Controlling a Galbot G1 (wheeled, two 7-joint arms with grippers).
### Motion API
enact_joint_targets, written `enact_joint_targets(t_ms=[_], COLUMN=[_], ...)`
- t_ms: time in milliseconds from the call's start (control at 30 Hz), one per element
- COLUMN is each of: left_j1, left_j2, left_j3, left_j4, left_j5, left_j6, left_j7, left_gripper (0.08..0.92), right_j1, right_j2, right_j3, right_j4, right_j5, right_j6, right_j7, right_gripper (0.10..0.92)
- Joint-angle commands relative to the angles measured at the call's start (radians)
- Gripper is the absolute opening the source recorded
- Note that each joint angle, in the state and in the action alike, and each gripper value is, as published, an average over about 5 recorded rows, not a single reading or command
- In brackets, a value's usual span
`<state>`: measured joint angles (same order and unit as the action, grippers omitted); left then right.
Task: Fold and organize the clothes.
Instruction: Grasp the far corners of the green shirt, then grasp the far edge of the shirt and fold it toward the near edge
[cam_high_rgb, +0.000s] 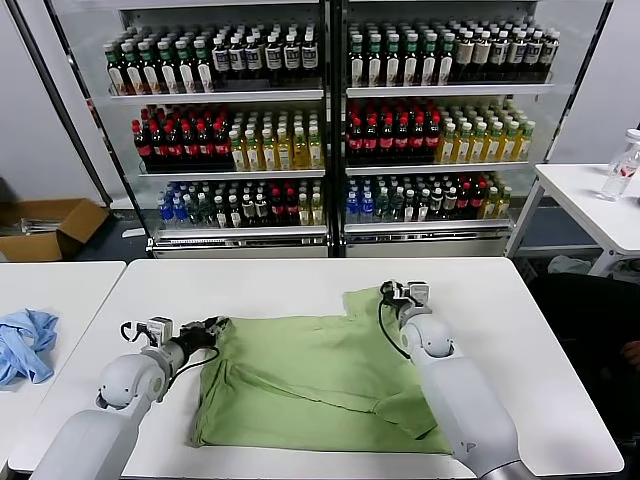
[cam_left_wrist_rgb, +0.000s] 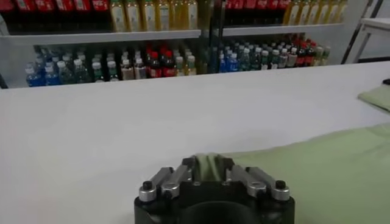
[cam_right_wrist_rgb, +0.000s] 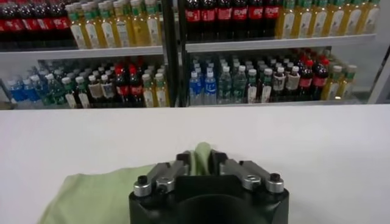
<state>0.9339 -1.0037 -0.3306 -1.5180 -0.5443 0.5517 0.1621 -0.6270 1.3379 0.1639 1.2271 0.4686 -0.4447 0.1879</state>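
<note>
The clothes, a light green shirt (cam_high_rgb: 320, 385), lie spread and partly rumpled on the white table (cam_high_rgb: 280, 285). My left gripper (cam_high_rgb: 216, 326) is at the shirt's far left corner, closing on a bunched fold of the green fabric; the left wrist view shows that fold in my left gripper (cam_left_wrist_rgb: 207, 163), with the shirt (cam_left_wrist_rgb: 329, 164) running off to one side. My right gripper (cam_high_rgb: 393, 293) is at the far right corner, closing on another fold, which stands up out of my right gripper (cam_right_wrist_rgb: 202, 155) in the right wrist view. The shirt's collar, buttons and print are hidden.
A light blue cloth (cam_high_rgb: 25, 345) lies on a separate table to the left. Glass-fronted coolers full of bottles (cam_high_rgb: 330, 120) stand behind the table. A cardboard box (cam_high_rgb: 50, 228) sits on the floor at left. A side table with a bottle (cam_high_rgb: 622, 165) is at right.
</note>
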Motion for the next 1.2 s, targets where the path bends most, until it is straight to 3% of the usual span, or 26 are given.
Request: enact_joint_targets(t_ms=[33,200,400,700,1200], left_j1=[0.014,0.086,0.261,0.376,0.423], left_j2=[-0.004,0.042,0.107,0.110,0.120], left_j3=[-0.009,-0.052,-0.105,-0.158,-0.195], left_j4=[-0.015,-0.135,-0.315,-0.351,-0.356], left_j5=[0.009,-0.050,-0.112,-0.103,-0.062], left_j6=[-0.032,-0.055,-0.092,-0.112,-0.144], left_j7=[0.017,-0.009,-0.027,-0.019,0.027], left_gripper=[0.230,0.105,0.084,0.084,0.084], right_j1=[-0.069,-0.244,-0.564,-0.786,-0.959], right_j2=[-0.057,-0.162,-0.262,-0.275,-0.273], right_j3=[0.006,0.057,0.149,0.264,0.375], right_j4=[0.221,0.593,0.881,0.957,1.054], right_j5=[0.052,0.141,0.126,0.034,0.018], right_j6=[0.029,-0.050,-0.059,-0.024,-0.017], right_j7=[0.011,0.047,0.047,0.035,0.027], right_gripper=[0.187,0.107,0.105,0.105,0.105])
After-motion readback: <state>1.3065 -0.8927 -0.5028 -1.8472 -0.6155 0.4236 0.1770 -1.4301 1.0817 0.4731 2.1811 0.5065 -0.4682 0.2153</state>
